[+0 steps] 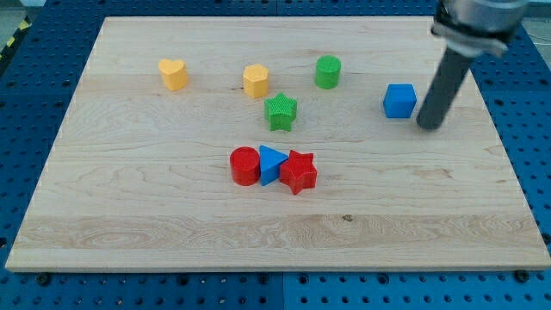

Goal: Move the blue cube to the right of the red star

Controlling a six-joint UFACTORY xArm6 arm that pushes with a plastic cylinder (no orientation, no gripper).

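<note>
The blue cube (399, 100) sits on the wooden board at the view's upper right. The red star (299, 171) lies near the board's middle, touching a blue triangle (271, 163) on its left. My tip (428, 126) rests on the board just right of the blue cube and slightly below it, a small gap apart. The dark rod rises from it toward the view's top right corner.
A red cylinder (244, 165) touches the blue triangle's left side. A green star (281, 111) lies above that group. A green cylinder (327, 71), a yellow hexagon-like block (255, 80) and a yellow heart (173, 74) stand along the top. The board's right edge (508, 164) is near my tip.
</note>
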